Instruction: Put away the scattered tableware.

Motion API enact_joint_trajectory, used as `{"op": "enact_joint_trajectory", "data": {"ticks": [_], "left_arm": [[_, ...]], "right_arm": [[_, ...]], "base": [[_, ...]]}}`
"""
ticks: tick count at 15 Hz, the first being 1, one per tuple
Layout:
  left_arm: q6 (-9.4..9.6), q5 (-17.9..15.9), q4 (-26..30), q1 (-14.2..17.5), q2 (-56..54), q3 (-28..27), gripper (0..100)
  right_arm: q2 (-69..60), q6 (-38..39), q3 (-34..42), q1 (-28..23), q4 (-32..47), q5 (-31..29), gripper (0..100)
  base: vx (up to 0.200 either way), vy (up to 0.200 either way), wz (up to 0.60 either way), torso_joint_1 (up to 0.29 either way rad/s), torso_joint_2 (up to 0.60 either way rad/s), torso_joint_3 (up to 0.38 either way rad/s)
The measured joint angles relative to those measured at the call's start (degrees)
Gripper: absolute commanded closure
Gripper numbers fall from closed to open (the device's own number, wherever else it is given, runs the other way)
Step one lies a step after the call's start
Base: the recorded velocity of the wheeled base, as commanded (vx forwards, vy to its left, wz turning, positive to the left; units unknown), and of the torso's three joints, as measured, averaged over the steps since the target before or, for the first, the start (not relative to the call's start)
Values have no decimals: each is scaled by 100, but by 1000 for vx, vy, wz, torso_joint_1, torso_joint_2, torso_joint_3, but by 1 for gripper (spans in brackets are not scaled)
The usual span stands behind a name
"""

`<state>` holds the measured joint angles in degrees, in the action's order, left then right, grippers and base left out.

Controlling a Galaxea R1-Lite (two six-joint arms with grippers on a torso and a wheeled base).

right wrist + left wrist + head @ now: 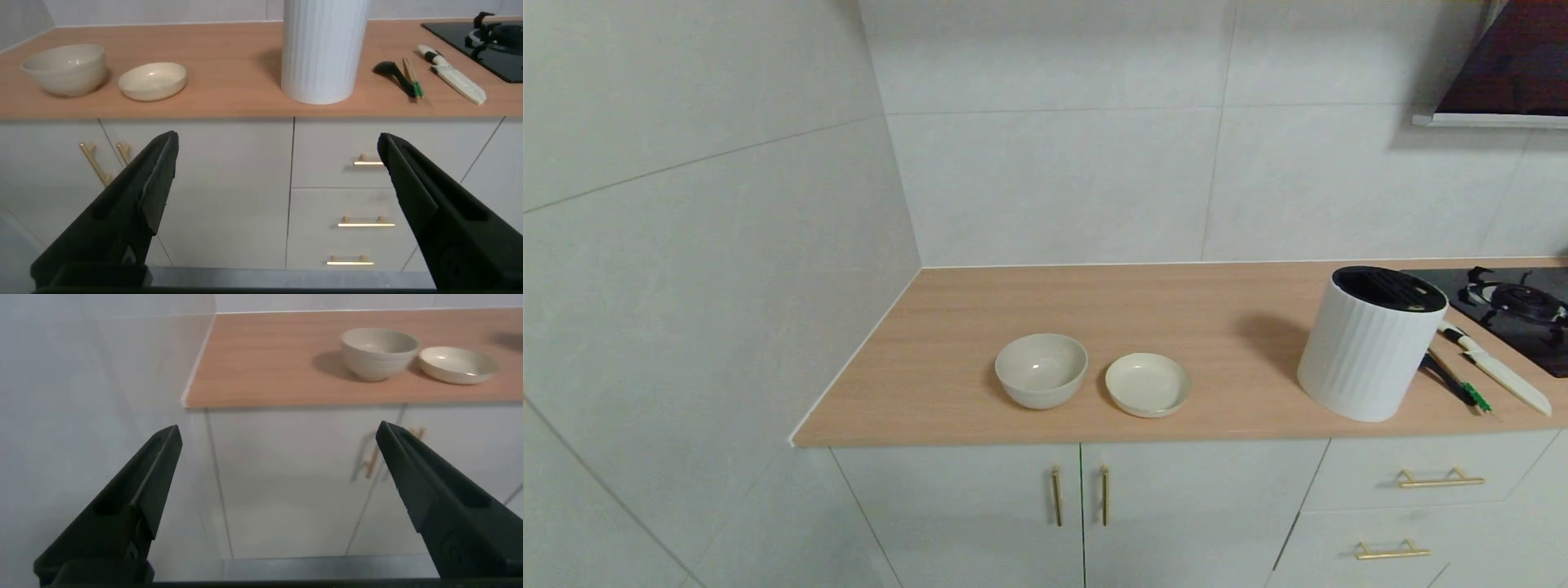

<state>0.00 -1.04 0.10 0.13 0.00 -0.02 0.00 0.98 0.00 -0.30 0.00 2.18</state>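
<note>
Hanging spread and empty below the front edge of the tabletop point(947, 327), the left pincer point(276, 434) has the bowl point(379, 353) ahead at 1 o'clock, with the dish point(458, 363) just at the bowl's 3 o'clock. The right pincer point(276, 140), equally spread, looks nearer the knife point(1494, 371), which lies 10-to-4.

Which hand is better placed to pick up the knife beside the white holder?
Probably right. The knife lies toward the robot's right; the open right hand faces it, while the left hand faces the bowl.
</note>
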Motion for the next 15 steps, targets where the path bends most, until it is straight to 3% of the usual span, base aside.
{"op": "enact_joint_trajectory", "data": {"ticks": [15], "left_arm": [[16,0,0,2,0,2,0]], "right_arm": [[0,0,0,6,0,-2,0]], "base": [[0,0,0,0,0,0]]}}
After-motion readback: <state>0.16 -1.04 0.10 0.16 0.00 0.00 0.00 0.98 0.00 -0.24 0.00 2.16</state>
